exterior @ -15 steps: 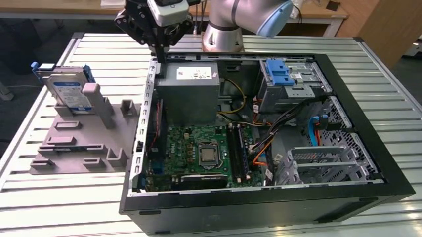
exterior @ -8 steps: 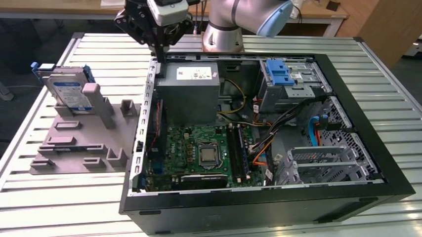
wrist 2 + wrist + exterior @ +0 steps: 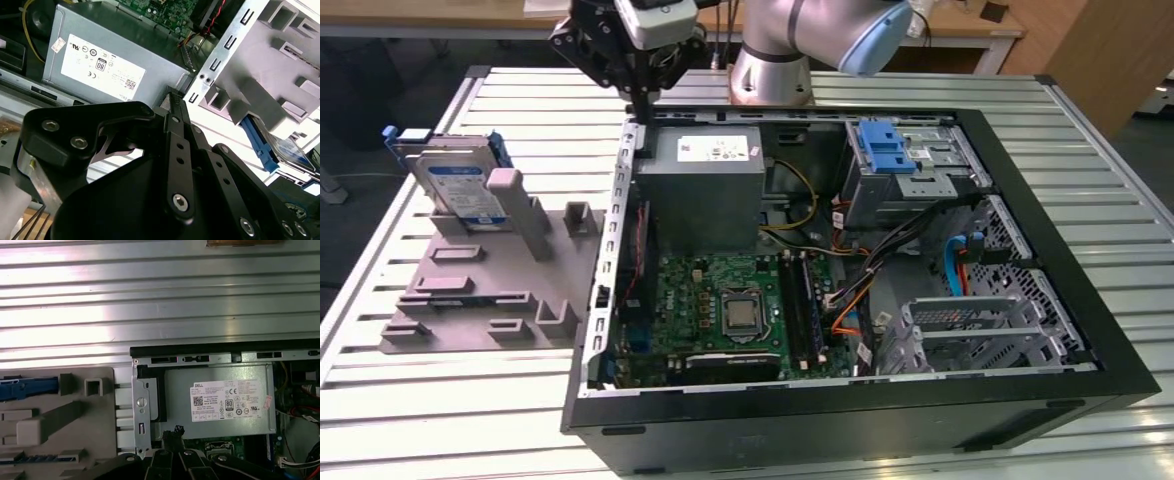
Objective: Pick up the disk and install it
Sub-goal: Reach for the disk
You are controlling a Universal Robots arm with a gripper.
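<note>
Standing on edge in the grey holder (image 3: 480, 290), the disk (image 3: 460, 185) shows a silver face with a white-and-blue label and a blue plastic frame round its edges; it sits just beside one of the holder's upright posts. The holder lies on the slatted metal table (image 3: 440, 400), at the exterior view's left of the open computer case (image 3: 854, 420). In the second wrist view the disk (image 3: 287, 150) shows beyond the holder, with its blue frame along the nearer edge. The gripper (image 3: 640, 100) hangs over the case's far rim, at the corner beside the grey power supply (image 3: 707, 185); its black fingers are pressed together with nothing between them. The disk stands well apart from the fingertips, lower than them and toward the exterior view's left; nothing touches it.
</note>
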